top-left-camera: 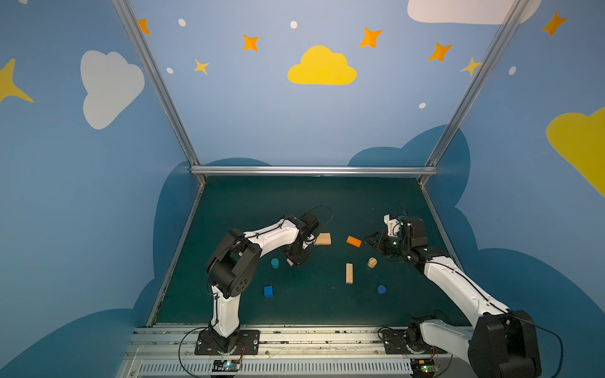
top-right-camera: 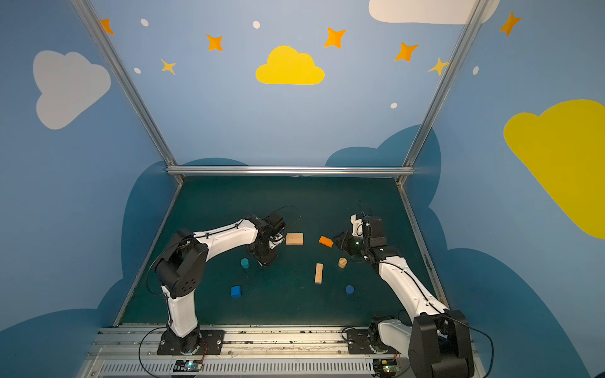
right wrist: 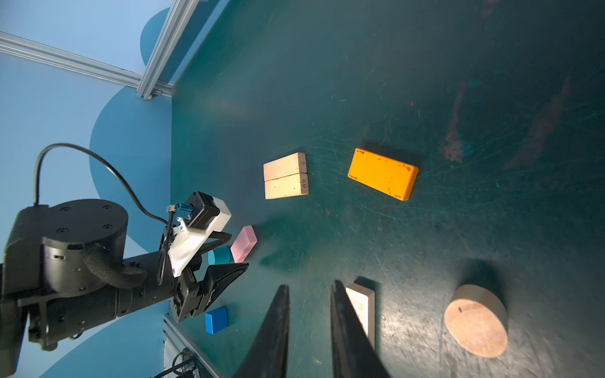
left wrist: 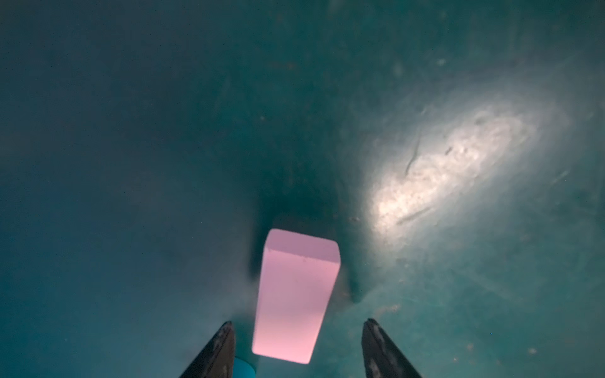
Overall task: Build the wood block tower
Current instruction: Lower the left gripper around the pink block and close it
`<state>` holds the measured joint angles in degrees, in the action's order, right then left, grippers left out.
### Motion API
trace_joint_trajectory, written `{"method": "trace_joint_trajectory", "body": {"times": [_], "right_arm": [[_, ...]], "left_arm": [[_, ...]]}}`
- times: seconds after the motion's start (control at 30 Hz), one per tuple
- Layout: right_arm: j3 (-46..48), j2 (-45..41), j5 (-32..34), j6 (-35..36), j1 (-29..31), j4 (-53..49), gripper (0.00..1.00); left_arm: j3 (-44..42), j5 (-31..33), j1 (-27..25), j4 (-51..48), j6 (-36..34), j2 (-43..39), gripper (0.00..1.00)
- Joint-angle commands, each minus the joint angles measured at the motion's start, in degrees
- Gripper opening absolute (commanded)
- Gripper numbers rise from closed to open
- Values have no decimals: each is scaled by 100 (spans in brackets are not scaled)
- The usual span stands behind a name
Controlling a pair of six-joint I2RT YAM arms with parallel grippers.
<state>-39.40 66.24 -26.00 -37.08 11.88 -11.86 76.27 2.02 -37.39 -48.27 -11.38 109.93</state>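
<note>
In a top view, paired bars (top-left-camera: 322,239) lie mid-frame, with a single bar (top-left-camera: 354,241) to their right, a further bar (top-left-camera: 349,273) below that, and a cube (top-left-camera: 268,291) at lower left.

- We see a sky-blue back wall (top-left-camera: 255,117) painted with a yellow cloud (top-left-camera: 322,67), orange stars (top-left-camera: 370,37) and small white dots (top-left-camera: 293,24).
- A white cloud (top-left-camera: 109,86) marks the left side wall, and a second yellow cloud (top-right-camera: 563,157) marks the right one.
- Darker blue cloud shapes (top-left-camera: 409,150) run along the foot of the walls.
- Aluminium posts (top-left-camera: 157,81) and a crossbar (top-left-camera: 311,170) frame the booth.
- We look down on a dark green tabletop (top-left-camera: 294,203), scratched and stained, with a bright patch of light (left wrist: 451,163) on it.
- A slotted metal rail (top-left-camera: 294,366) edges the near side.
</note>
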Motion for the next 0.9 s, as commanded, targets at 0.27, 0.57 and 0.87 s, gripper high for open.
{"method": "trace_joint_trajectory", "body": {"times": [0.27,0.57,0.87], "right_arm": [[62,-85,-45,-23,-63,-19,24],[58,-58,-81,-71,-76,99,25],[249,-61,-63,-89,-81,148,25]], "left_arm": [[220,-118,155,68,-85,266,61],[6,-360,159,40,139,143,55],[-88,-385,131,-131,530,12,51]]}}
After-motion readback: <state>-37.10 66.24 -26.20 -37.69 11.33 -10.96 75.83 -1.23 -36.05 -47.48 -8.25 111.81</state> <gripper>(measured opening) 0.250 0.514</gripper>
